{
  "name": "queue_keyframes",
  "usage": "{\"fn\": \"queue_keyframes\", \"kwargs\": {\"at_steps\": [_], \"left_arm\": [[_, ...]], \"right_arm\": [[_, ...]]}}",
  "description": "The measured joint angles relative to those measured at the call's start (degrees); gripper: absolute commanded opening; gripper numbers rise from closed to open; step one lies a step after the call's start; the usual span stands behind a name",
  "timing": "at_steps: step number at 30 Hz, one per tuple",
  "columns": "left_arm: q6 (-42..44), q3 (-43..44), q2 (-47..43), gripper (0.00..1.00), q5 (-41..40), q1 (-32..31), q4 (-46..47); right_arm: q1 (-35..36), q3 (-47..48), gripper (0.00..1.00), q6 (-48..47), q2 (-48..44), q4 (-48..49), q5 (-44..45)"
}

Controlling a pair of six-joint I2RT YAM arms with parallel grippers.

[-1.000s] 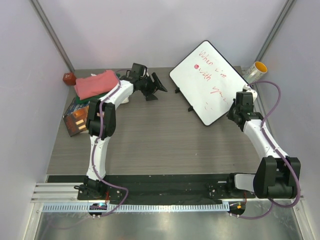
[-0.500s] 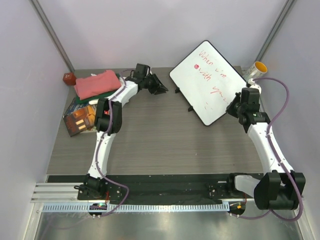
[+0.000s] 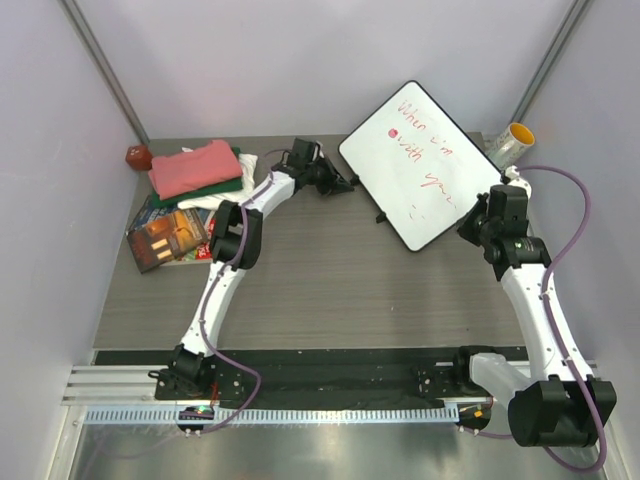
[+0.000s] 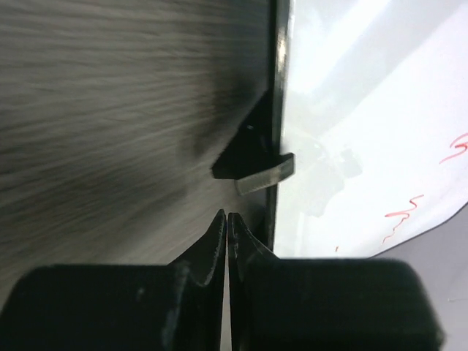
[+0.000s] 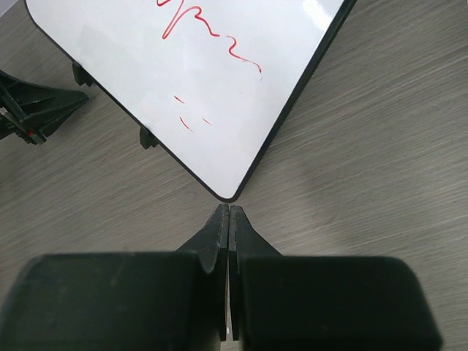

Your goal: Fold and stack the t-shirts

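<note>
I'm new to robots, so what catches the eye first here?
A white board with red scribbles sits at the far right of the grey table. At its far left, a salmon-pink t-shirt tops a dark green t-shirt. The left gripper and right gripper, both shut, point at it.

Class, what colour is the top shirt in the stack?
Salmon pink shirt; the top view shows it best.

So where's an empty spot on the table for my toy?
The big bare middle of the table, between the left arm and the right arm and nearer than the whiteboard, is free. The far left corner is crowded with stacked t-shirts and books; the whiteboard fills the far right.
</note>
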Motion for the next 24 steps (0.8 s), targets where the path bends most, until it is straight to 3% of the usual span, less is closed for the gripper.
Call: {"fn": "queue_keyframes", "kwargs": {"at_steps": [3, 4, 7, 10, 24], "left_arm": [[-0.7, 0.1, 0.0, 0.13, 0.5, -1.0, 1.2], [-0.8, 0.1, 0.0, 0.32, 0.6, -1.4, 1.4], [-0.7, 0.1, 0.0, 0.62, 0.7, -1.7, 1.9], [-0.4, 0.1, 0.0, 0.7, 0.2, -1.3, 2.1], [-1.0, 3.3, 0.3, 0.7, -1.9, -0.5, 4.0]], "right_arm": [[0.0, -0.4, 0.01, 0.0, -0.2, -0.3, 0.2], [0.0, -0.6, 0.01, 0.0, -0.2, -0.4, 0.2], [0.0, -0.9, 0.01, 0.0, 0.0, -1.1, 0.2], [0.0, -0.9, 0.01, -0.1, 0.5, -1.2, 0.2], [0.0, -0.9, 0.01, -0.5, 1.4, -1.9, 0.2]]}}
